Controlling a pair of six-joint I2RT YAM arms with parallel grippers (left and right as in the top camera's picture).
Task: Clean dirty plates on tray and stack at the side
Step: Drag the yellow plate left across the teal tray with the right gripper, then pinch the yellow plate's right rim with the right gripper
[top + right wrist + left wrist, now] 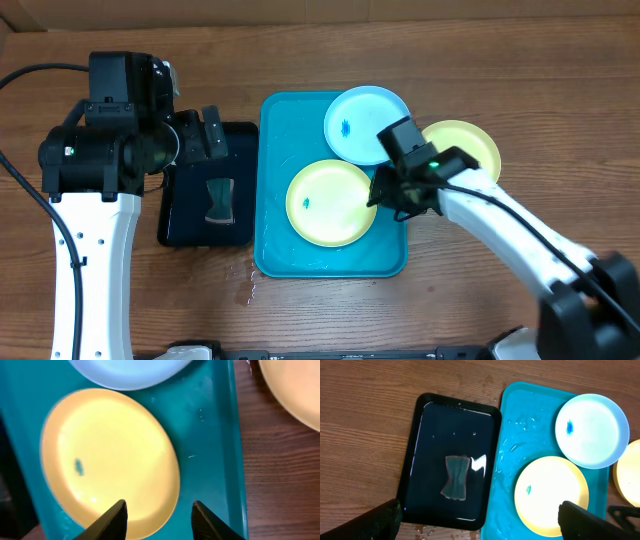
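Observation:
The turquoise tray point(272, 240) holds a yellow-green plate point(330, 203) with a small blue smudge and, behind it, a light blue plate point(366, 124), also smudged. A second yellow-green plate point(470, 145) lies on the table to the right of the tray. My right gripper point(159, 512) is open low over the tray. One of its fingers point(116, 519) is above the yellow-green plate point(105, 455) and the other is over bare tray point(220, 435), so the plate's right rim lies between them. My left gripper point(480, 525) hangs wide open, high above the black tray, holding nothing.
A black tray point(205, 230) left of the turquoise one holds water and a small grey sponge point(456, 477). Water drops lie on the wood near the front corners of both trays point(245, 285). The right arm point(520, 235) reaches in from the front right.

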